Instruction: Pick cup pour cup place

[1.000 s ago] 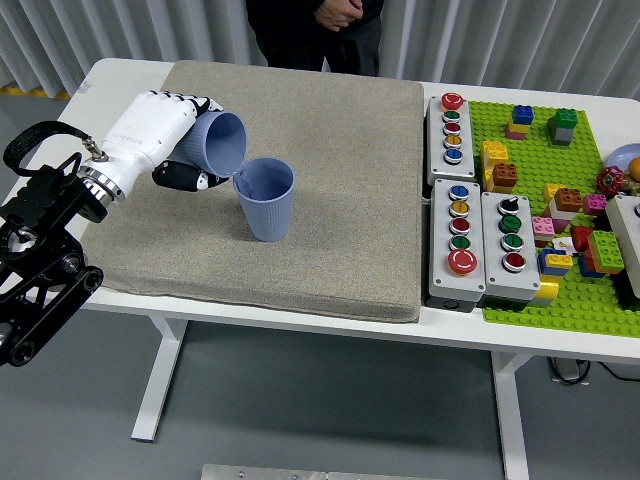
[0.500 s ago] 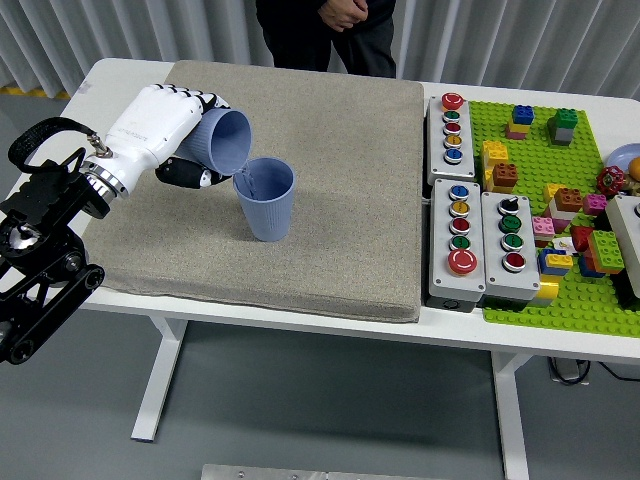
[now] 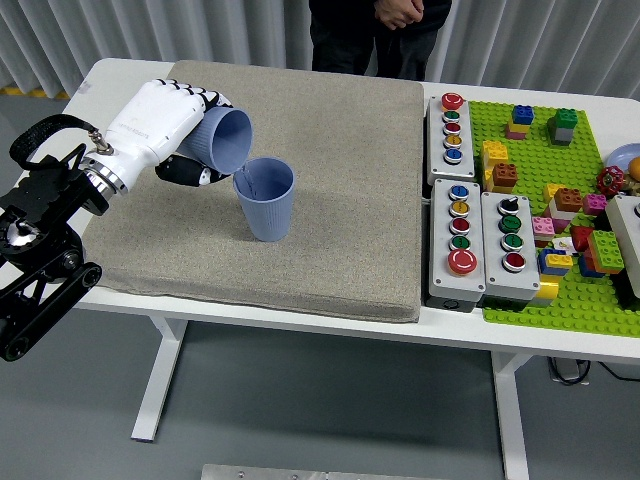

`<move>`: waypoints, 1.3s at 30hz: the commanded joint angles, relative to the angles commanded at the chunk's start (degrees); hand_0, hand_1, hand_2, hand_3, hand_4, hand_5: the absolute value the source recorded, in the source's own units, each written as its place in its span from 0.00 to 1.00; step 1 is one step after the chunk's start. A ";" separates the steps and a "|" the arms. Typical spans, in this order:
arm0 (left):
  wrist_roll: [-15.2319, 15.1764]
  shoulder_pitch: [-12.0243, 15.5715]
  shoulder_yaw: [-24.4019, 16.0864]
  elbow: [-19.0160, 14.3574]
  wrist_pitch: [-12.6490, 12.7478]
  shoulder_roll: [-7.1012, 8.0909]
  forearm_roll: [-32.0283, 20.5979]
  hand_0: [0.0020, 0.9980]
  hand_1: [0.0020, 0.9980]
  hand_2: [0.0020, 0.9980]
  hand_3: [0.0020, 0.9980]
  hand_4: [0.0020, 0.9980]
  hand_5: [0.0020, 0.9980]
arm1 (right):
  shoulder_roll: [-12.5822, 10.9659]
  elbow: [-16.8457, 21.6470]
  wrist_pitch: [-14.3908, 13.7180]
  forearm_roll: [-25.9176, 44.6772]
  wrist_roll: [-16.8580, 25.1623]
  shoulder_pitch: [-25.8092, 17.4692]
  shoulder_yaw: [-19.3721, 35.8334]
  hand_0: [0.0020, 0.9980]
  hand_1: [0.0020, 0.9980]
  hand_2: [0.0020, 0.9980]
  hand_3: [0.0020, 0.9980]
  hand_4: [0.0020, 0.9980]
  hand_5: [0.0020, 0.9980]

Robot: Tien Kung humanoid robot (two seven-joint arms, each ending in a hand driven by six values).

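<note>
While the left hand (image 3: 165, 125) reached in from the left over the grey mat (image 3: 330, 190), its fingers (image 3: 190, 177) were wrapped around a blue cup (image 3: 222, 140), gripping it and holding it tipped on its side with the open mouth facing right and down; that held cup's lip hung just above the left rim of a second blue cup (image 3: 267, 199), which stood upright on the mat, left of the mat's middle. I could not tell whether the two rims touched. To the right of the mat, three grey button boxes (image 3: 470, 195) lay on the white table (image 3: 120, 75), and further right sat a green baseplate (image 3: 560, 210) covered with coloured bricks. A person in dark clothes (image 3: 375, 35) stood at the far edge, hands clasped
</note>
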 joint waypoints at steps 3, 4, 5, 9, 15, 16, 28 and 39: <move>0.06 -0.06 -0.01 0.01 0.32 0.03 0.11 0.59 0.51 0.54 0.53 0.79 0.14 | 0.01 0.00 -0.04 0.22 0.05 0.03 -0.10 0.72 0.69 0.73 0.70 0.32 0.29; 0.07 -0.06 -0.01 0.01 0.33 0.03 0.12 0.59 0.51 0.54 0.53 0.79 0.14 | 0.01 0.00 -0.04 0.24 0.06 0.03 -0.11 0.72 0.69 0.73 0.70 0.32 0.29; 0.07 -0.06 -0.01 0.01 0.34 0.03 0.12 0.59 0.51 0.54 0.53 0.79 0.14 | 0.01 0.00 -0.04 0.25 0.06 0.04 -0.11 0.72 0.69 0.73 0.70 0.32 0.29; 0.10 -0.39 0.46 -0.11 0.49 0.14 0.35 0.59 0.51 0.54 0.53 0.79 0.14 | 0.01 0.00 -0.03 0.22 0.03 0.08 -0.10 0.72 0.69 0.73 0.70 0.32 0.29; 0.66 -0.69 1.34 -0.29 1.47 0.62 0.77 0.59 0.51 0.54 0.53 0.80 0.14 | -0.01 0.00 -0.04 0.07 0.01 0.04 0.02 0.72 0.69 0.73 0.70 0.32 0.29; 0.68 -0.69 1.36 -0.29 1.50 0.64 0.79 0.59 0.51 0.54 0.53 0.80 0.14 | -0.01 0.00 -0.04 0.05 0.00 0.04 0.02 0.72 0.69 0.73 0.70 0.32 0.29; 1.77 -0.98 3.04 -0.45 3.56 1.93 1.18 0.58 0.50 0.53 0.53 0.80 0.15 | 0.01 0.00 -0.04 -0.40 -0.05 -0.30 0.24 0.72 0.69 0.73 0.70 0.33 0.30; 2.99 -1.22 3.90 -0.61 4.04 2.48 1.18 0.58 0.51 0.53 0.53 0.80 0.15 | 0.05 0.00 -0.04 -0.79 -0.13 -0.59 0.58 0.72 0.69 0.73 0.70 0.32 0.30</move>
